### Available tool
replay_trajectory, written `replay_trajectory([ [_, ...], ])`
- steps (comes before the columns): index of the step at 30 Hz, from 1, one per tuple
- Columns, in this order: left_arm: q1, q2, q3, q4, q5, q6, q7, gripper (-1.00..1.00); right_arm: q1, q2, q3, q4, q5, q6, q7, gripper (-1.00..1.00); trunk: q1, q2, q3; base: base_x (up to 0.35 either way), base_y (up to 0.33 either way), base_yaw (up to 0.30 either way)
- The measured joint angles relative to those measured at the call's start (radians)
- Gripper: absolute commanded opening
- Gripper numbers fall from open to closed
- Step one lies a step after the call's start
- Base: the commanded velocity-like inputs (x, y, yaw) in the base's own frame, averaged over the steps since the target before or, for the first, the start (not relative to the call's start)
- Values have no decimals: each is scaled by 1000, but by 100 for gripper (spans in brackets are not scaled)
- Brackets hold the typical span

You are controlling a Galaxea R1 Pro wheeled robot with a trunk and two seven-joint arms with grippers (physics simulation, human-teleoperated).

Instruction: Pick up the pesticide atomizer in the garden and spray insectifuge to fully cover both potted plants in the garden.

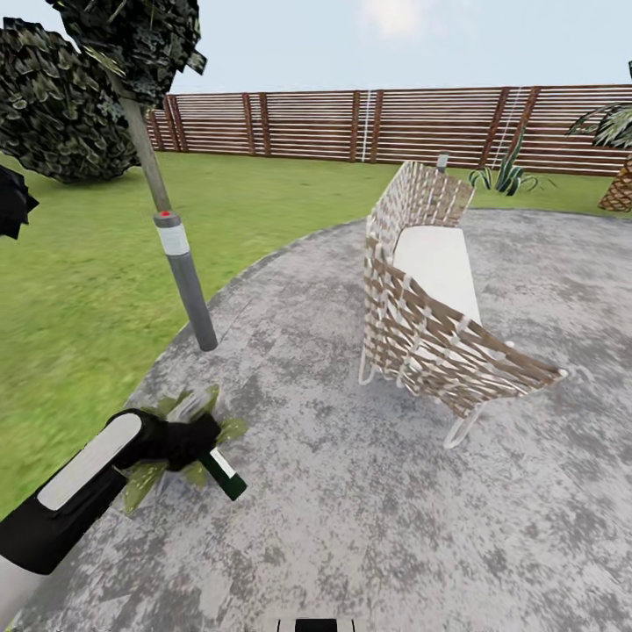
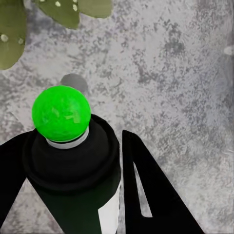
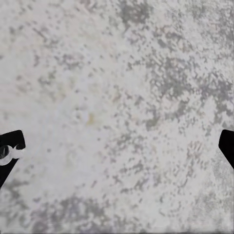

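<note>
Round grey stone patio takes up most of the head view, with green lawn curving around its far left edge and a wooden slat fence across the back. Dark round bush sits at the far left by the fence. Woven lounge chair with a white cushion stands on the patio, right of centre, upright on its legs. Spiky agave-type plant just behind it at the patio edge; palm trunk at the far right. Tall grey post with a white band and red top stands at the lawn/patio border, leaning, a tree trunk rising behind it.

Left arm reaches out low over the patio. Left gripper is clamped on the pesticide atomizer, dark-green bottle with white label band, angled down and right. Left wrist view: black fingers flank the bottle, tip glowing green.

One potted plant, speckled green leaves, sits directly under the left gripper; leaves show just beyond the nozzle.

Right gripper: fingertips wide apart over bare patio stone.
</note>
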Motion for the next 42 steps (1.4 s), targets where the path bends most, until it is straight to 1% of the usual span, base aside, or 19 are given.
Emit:
replay_trajectory([
  [1, 12, 2, -6, -23, -26, 19, -22, -100, -3, -1, -2, -72, -7, 111, 3, 100, 0, 0, 0, -2, 9, 277],
  [3, 16, 4, -9, -27, -73, 45, -27, -100, -6, -1, -18, -120, -11, 164, 6, 100, 0, 0, 0, -1, 5, 285],
  [4, 16, 4, -9, -27, -93, 56, -28, -100, -7, -1, -26, -130, -11, 173, 6, 100, 0, 0, 0, -1, 3, 289],
  [6, 17, 4, -7, -31, -171, 103, -30, -100, -10, 0, -47, -164, -12, 197, 13, 100, 0, 0, 0, 0, 2, 292],
  [7, 19, 4, -7, -35, -194, 122, -31, -100, -10, 0, -53, -174, -12, 203, 25, 100, 0, 0, 0, 0, 1, 294],
  [10, 34, 3, -11, -53, -228, 160, -30, -100, -12, 0, -60, -186, -12, 209, 61, 100, 0, 0, 0, 0, 0, 240],
  [12, 42, 9, -14, -60, -317, 201, -44, -100, -14, -1, -64, -190, -12, 212, 80, 100, 0, 0, 0, 0, 0, 111],
  [13, 43, 14, -16, -61, -453, 297, -141, -100, -14, -3, -65, -187, -12, 211, 83, 100, 0, 0, 0, 0, 0, 103],
  [14, 45, 16, -17, -62, -533, 346, -233, -100, -14, -5, -66, -184, -12, 212, 84, 100, 0, 0, 0, 0, 0, 103],
  [15, 48, 23, -14, -62, -575, 368, -292, -100, -15, -6, -69, -179, -11, 211, 85, 100, 0, 0, 0, 0, 0, 104],
  [16, 52, 29, -13, -62, -591, 376, -320, -100, -15, -6, -70, -176, -11, 211, 85, 100, 0, 0, 0, 0, 0, 106],
  [18, 64, 65, -4, -63, -627, 390, -429, -100, -18, -7, -74, -163, -11, 207, 86, 100, 0, 0, 0, 0, 0, 110],
  [22, 106, 115, 47, -63, -647, 391, -628, -100, -19, -6, -77, -155, -12, 202, 86, 100, 0, 0, 0, 0, 0, 120],
  [24, 128, 125, 61, -60, -673, 391, -678, -100, -19, -4, -78, -153, -12, 199, 87, 100, 0, 0, 0, 0, 6, 61],
  [26, 140, 128, 65, -54, -740, 392, -700, -100, -19, -8, -78, -146, -12, 196, 88, 100, 0, 0, 0, 0, 107, 28],
  [29, 148, 129, 66, -51, -801, 394, -714, -100, -20, -10, -79, -130, -12, 177, 88, 100, 0, 0, 0, 0, 225, 11],
  [32, 157, 131, 69, -49, -828, 395, -718, -100, -27, -5, -78, -108, -11, 158, 81, 100, 0, 0, 0, 0, 304, 3],
  [38, 174, 133, 72, -37, -838, 392, -716, -100, -32, -1, -77, -101, -12, 155, 74, 100, 0, 0, 0, 93, 314, 0],
  [42, 179, 132, 72, -6, -881, 390, -717, -100, -33, -1, -77, -100, -12, 153, 75, 100, -1, 0, 0, 227, 270, 0],
])
